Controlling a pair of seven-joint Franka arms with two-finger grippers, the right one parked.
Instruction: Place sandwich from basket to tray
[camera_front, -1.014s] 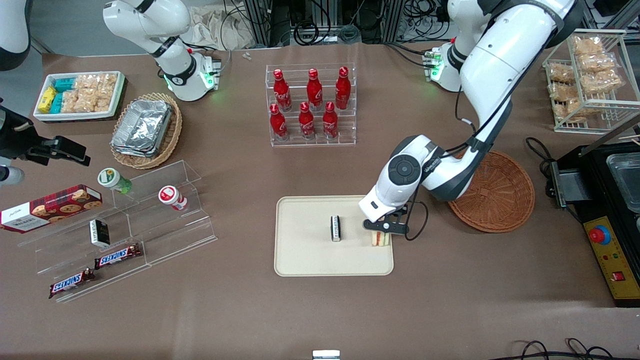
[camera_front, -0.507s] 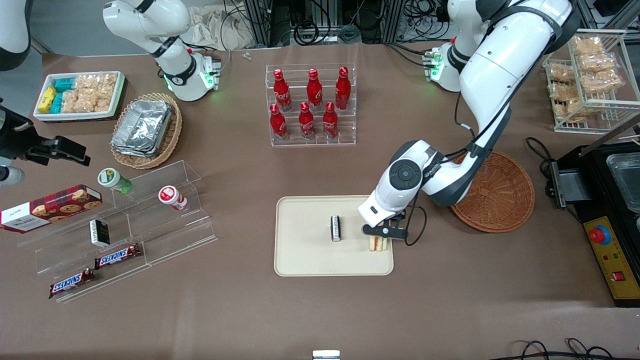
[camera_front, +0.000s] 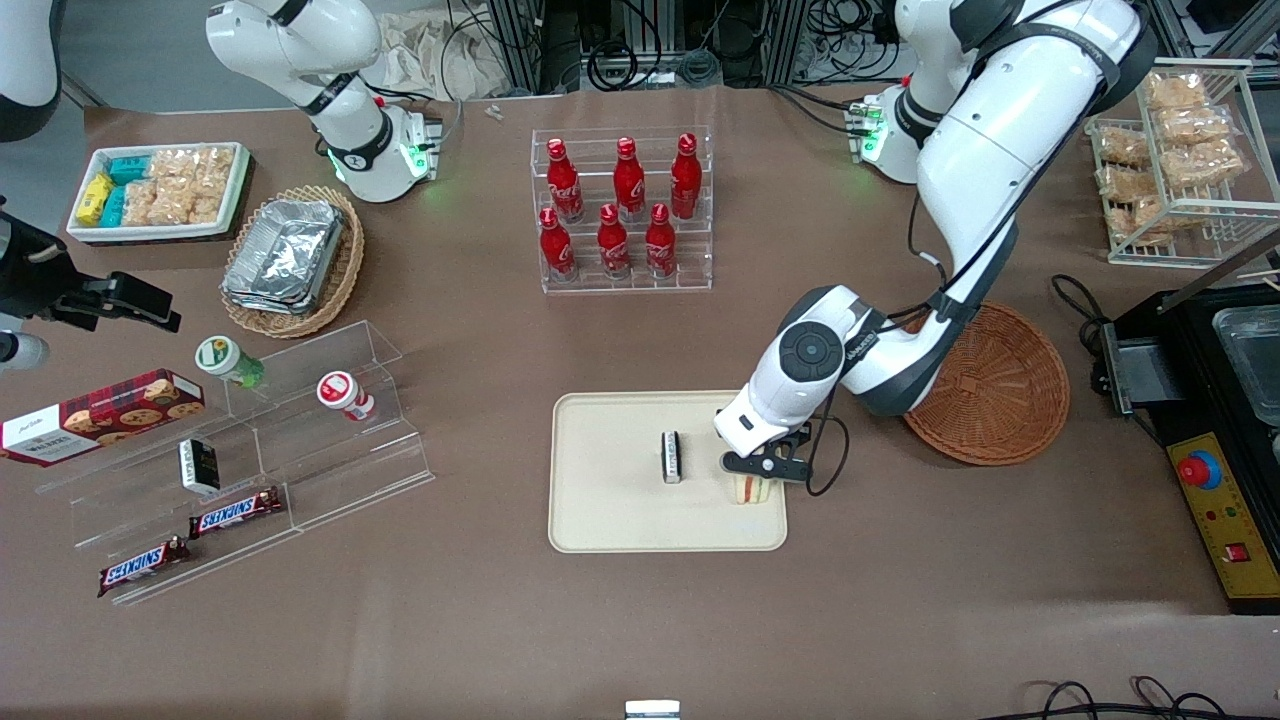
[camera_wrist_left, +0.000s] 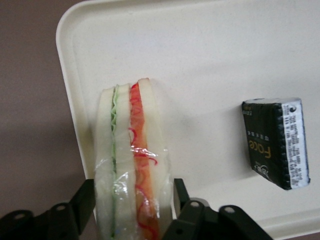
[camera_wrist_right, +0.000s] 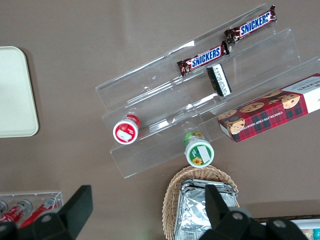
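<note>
The sandwich (camera_front: 750, 490) (camera_wrist_left: 132, 160), white bread with green and orange-red filling in clear wrap, stands on its edge on the cream tray (camera_front: 610, 500) (camera_wrist_left: 210, 50), close to the tray's rim at the working arm's end. My left gripper (camera_front: 756, 479) (camera_wrist_left: 134, 200) reaches down over it, its black fingers (camera_wrist_left: 86, 200) against both bread faces, shut on the sandwich. The reddish-brown wicker basket (camera_front: 1000, 390) lies beside the tray toward the working arm's end, partly covered by the arm; nothing shows in the part of it that I can see.
A small black packet (camera_front: 672, 457) (camera_wrist_left: 275, 142) lies on the tray near its middle. A clear rack of red bottles (camera_front: 622, 210) stands farther from the camera. Acrylic shelves with snacks (camera_front: 250, 450) lie toward the parked arm's end. A black machine (camera_front: 1215, 440) stands next to the basket.
The gripper and the sandwich have shifted slightly toward the camera and toward the parked arm's end, staying over the tray's edge region.
</note>
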